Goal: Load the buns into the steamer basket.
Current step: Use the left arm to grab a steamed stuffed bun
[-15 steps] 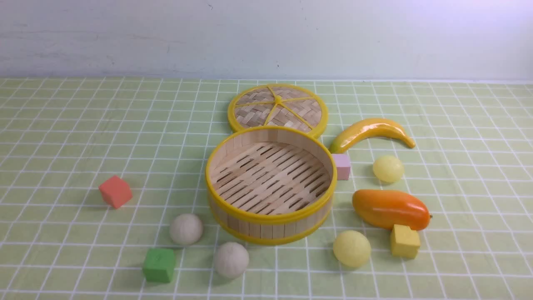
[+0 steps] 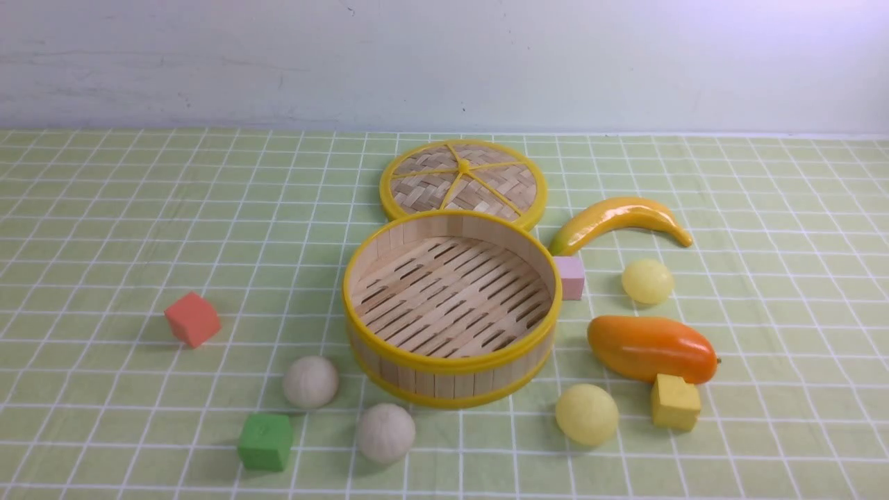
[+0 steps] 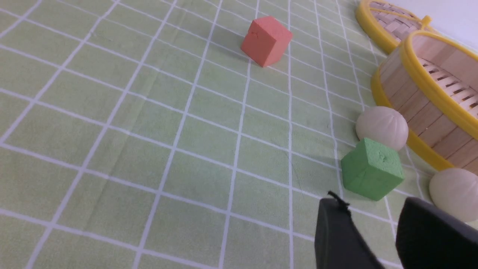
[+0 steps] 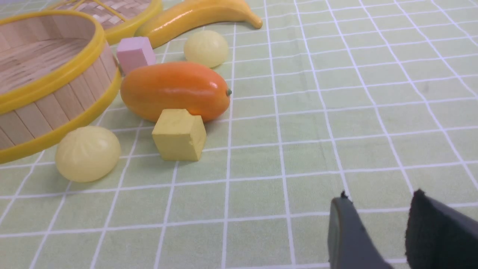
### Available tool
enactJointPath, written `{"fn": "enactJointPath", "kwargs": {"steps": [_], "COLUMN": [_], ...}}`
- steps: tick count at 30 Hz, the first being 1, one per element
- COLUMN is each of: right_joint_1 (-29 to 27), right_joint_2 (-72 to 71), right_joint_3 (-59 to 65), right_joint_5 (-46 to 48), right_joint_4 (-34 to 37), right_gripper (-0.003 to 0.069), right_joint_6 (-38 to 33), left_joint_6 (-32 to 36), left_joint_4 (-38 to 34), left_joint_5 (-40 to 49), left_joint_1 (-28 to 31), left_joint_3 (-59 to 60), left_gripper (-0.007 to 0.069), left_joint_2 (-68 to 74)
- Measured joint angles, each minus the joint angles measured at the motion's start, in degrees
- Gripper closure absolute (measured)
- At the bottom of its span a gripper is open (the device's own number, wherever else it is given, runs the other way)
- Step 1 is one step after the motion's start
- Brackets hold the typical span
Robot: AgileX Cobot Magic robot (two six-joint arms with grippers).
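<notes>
All 4 buns lie on the worktop [image 2: 104, 208] outside the basket [image 2: 451, 366], which is bare inside, so none of the task is done yet. The left white bun [image 2: 310, 381] and front white bun [image 2: 385, 432] sit near the basket's left front wall. The front yellow bun [image 2: 587, 414] sits off its right front and the back yellow bun [image 2: 647, 281] lies further back on the right. Neither arm shows in the front view. In the wrist views the left claw [image 3: 377, 239] and right claw [image 4: 392, 239] each have their jaws a little apart, holding nothing. The likely trouble is crowding. The green cube [image 2: 265, 442] sits just beside the left white bun, so a claw coming down there could catch the cube or nudge the round bun into rolling off. On the right, the yellow cube [image 2: 675, 402] sits just beside the mango [image 2: 651, 348], and both stand near the front yellow bun, where a wide approach may clip them. The back yellow bun lies between the banana [image 2: 618, 219] and the mango, with the pink cube [image 2: 571, 277] near, leaving little room. The jaws look too narrowly parted for a bun. Unless they widen first, the tips would land on top and shove it away. A low carry could knock the basket's rim and shift it, and a high release may let a bun bounce out.
</notes>
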Motion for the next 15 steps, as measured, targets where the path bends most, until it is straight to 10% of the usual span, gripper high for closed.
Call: {"fn": "enactJointPath", "kwargs": {"steps": [15], "right_joint_1": [0.0], "right_joint_2": [0.0], "right_joint_3": [0.0], "right_joint_5": [0.0], "right_joint_4": [0.0], "right_gripper": [0.0419], "right_joint_6": [0.0], "left_joint_6": [-8.23], "left_joint_4": [-23.4], "left_joint_5": [-18.79], "left_joint_1": [0.0], "left_joint_3": [-0.55], "left_gripper": [0.041], "left_joint_2": [0.0]}}
